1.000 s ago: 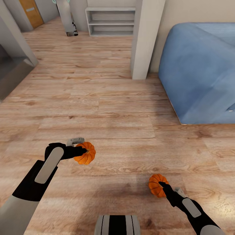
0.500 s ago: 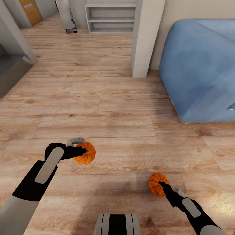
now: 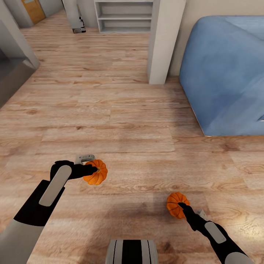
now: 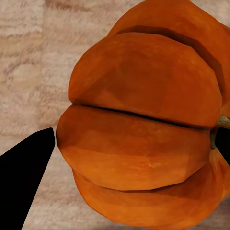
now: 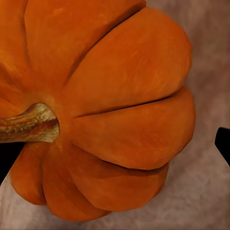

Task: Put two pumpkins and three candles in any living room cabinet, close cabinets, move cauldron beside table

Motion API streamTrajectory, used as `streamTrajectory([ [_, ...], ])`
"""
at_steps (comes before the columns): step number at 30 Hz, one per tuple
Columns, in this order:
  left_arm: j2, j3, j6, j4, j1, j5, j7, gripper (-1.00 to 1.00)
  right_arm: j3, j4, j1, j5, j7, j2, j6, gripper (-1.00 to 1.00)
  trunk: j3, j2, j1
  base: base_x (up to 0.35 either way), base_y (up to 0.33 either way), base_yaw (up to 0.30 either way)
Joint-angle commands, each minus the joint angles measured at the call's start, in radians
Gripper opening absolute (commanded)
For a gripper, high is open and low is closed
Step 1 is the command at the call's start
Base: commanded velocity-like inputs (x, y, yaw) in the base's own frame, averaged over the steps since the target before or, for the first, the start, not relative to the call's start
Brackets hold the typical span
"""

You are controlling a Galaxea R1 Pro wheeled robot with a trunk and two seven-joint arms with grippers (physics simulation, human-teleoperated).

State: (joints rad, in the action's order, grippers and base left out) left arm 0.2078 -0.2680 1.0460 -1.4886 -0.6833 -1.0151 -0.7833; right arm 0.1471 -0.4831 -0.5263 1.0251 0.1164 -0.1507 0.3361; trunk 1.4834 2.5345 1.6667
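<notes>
One pumpkin is in hand, the other not yet held, over the wood floor point(image 3: 121, 121), likely so both reach a cabinet in one trip. Left of the white pillar point(image 3: 164, 40) and nearer the robot, the left gripper point(image 3: 96, 169) is clenched on the first pumpkin point(image 3: 96, 172), fingers closing from its sides; the wrist view has it close against a dark fingertip point(image 4: 24, 167). Nearer still and almost below the pillar, the right gripper point(image 3: 180, 206) is open around the second pumpkin point(image 3: 176, 203), stem point(image 5: 28, 123) toward the camera in its wrist view. Right of the pillar sits a blue sofa point(image 3: 223, 73). Grey shelves point(image 3: 123, 16) stand left of the pillar, further back. My guess: still picking up, placing not yet begun.
</notes>
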Motion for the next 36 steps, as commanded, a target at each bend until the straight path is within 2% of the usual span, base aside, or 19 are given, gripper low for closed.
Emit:
streamTrajectory([
  [1, 0.001, -0.002, 0.001, -0.001, -0.001, -0.009, -0.011, -1.0, 0.006, 0.014, 0.0, -0.016, -0.001, 0.001, 0.006, 1.0, 0.001, 0.0, 0.0, 0.0, 0.0, 0.0],
  [14, 0.001, -0.002, 0.001, -0.002, -0.001, -0.007, -0.01, -1.0, 0.006, 0.013, 0.0, -0.017, -0.001, 0.002, 0.006, 1.0, 0.001, 0.0, 0.0, 0.015, 0.0, 0.0],
  [30, 0.001, -0.004, 0.001, -0.001, -0.001, -0.005, -0.011, -1.0, 0.006, 0.012, 0.0, -0.017, -0.001, 0.002, 0.006, 1.0, 0.001, 0.0, 0.0, 0.105, 0.0, 0.0],
  [31, 0.001, -0.004, 0.001, -0.001, -0.001, -0.005, -0.011, -1.0, 0.006, 0.012, 0.0, -0.017, -0.001, 0.002, 0.006, -1.0, 0.001, 0.0, 0.0, 0.019, 0.0, 0.0],
  [36, 0.001, -0.003, 0.001, -0.001, -0.001, -0.005, -0.011, -1.0, 0.006, 0.012, 0.0, -0.017, -0.001, 0.002, 0.006, -1.0, 0.001, 0.0, 0.0, 0.007, 0.0, 0.0],
])
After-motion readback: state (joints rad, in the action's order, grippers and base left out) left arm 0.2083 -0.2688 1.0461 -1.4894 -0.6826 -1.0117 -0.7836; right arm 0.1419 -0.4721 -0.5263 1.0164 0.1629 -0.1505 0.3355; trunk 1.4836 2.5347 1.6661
